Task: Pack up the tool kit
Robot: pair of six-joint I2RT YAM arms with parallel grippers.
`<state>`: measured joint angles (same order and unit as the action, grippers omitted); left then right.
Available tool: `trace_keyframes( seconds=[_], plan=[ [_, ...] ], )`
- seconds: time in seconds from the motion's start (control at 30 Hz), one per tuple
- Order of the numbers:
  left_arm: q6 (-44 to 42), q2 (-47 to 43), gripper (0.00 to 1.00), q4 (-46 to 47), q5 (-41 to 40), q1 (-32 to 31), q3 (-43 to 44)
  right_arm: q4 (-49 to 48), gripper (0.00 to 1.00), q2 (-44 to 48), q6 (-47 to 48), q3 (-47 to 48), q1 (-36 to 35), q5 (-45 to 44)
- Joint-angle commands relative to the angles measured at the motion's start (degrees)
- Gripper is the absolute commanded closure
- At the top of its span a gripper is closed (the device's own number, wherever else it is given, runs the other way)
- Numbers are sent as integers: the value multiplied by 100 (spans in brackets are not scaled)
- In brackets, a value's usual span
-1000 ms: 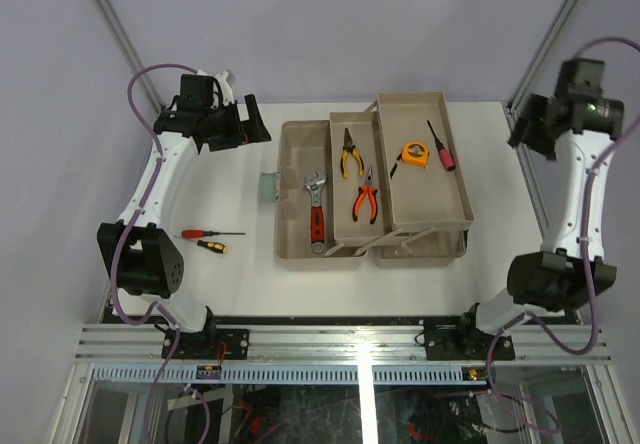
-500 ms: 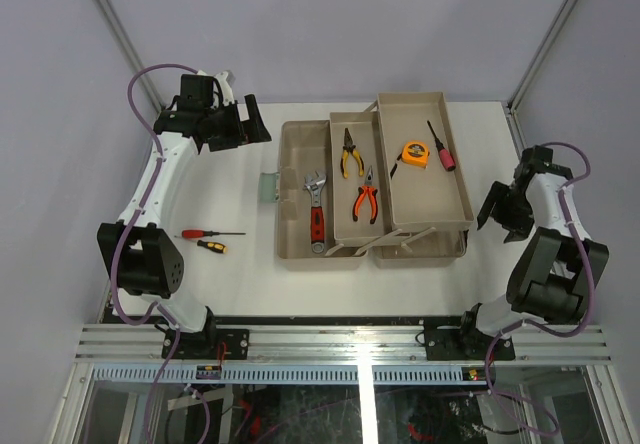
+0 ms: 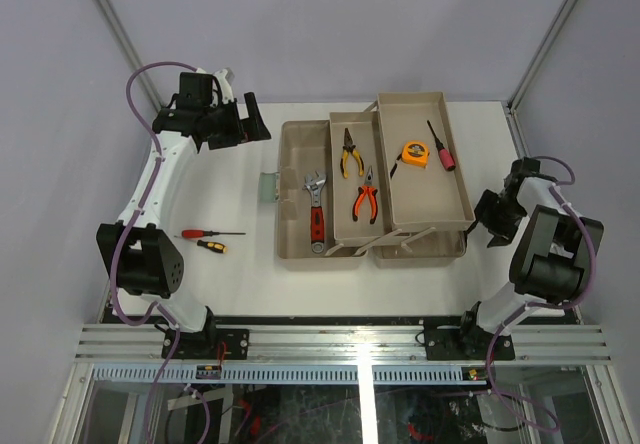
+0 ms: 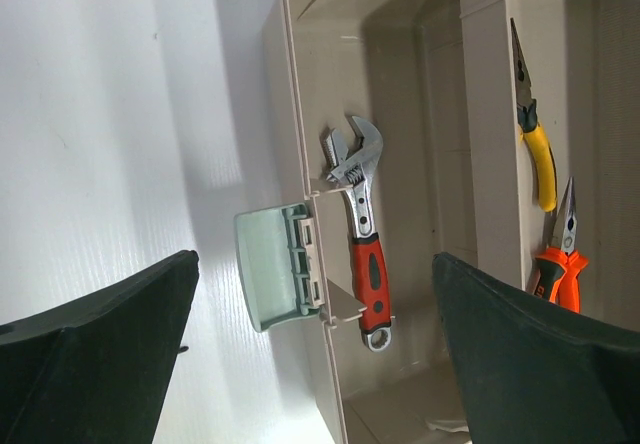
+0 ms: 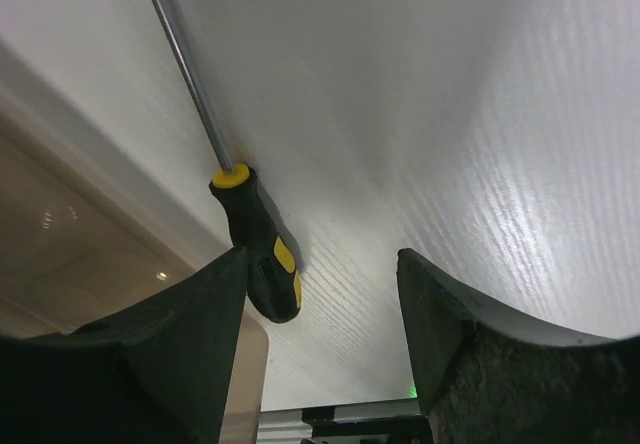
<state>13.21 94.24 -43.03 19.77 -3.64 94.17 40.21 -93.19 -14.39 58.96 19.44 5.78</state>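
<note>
One toolbox [image 3: 296, 164] sits mid-desk [image 3: 230, 194], its trays fanned out so every slot is reachable. A wrench [image 3: 316, 212], pliers [image 3: 349, 154] and a tape measure [image 3: 413, 153] lie inside. At its 4 o'clock the right tool [image 5: 320, 259] hangs low, fingers partly apart and gripping nothing, with a yellow-and-black screwdriver [image 5: 257, 239] just beside one finger, probably lining up a pick. The left tool [image 3: 258, 122] hovers at 10 o'clock, wide open and empty. From above, a toolbox tray hides most of that screwdriver, and the wrist view cuts off its tip.

Screwdriver [image 5: 262, 239] tip cut off at top edge, orange pliers [image 4: 556, 254] handles partly hidden in left wrist view
</note>
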Motion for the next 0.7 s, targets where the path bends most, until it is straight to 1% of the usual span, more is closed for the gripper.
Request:
trace_keyframes(
  seconds=[0.0, 0.4, 0.47, 0.53, 0.57, 0.63, 0.67],
  plan=[
    [-30, 55, 0, 21, 38, 56, 211, -206, 33, -109, -72, -232, -23, 356],
    [-7, 113, 0, -22, 56, 51, 293, -375, 38, -505, 3, -526, -42, 828],
    [-7, 104, 0, -33, 54, 49, 288, -382, 39, -560, 7, -534, -51, 854],
    [-12, 110, 0, -34, 54, 45, 291, -382, 43, -605, 11, -535, -57, 863],
    [-12, 109, 0, -39, 54, 52, 287, -375, 47, -617, 17, -535, -61, 868],
    [-5, 92, 0, -35, 56, 49, 294, -351, 69, -634, 24, -535, -58, 819],
    [-3, 95, 0, -32, 56, 55, 294, -333, 77, -634, 32, -527, -63, 793]
  ],
)
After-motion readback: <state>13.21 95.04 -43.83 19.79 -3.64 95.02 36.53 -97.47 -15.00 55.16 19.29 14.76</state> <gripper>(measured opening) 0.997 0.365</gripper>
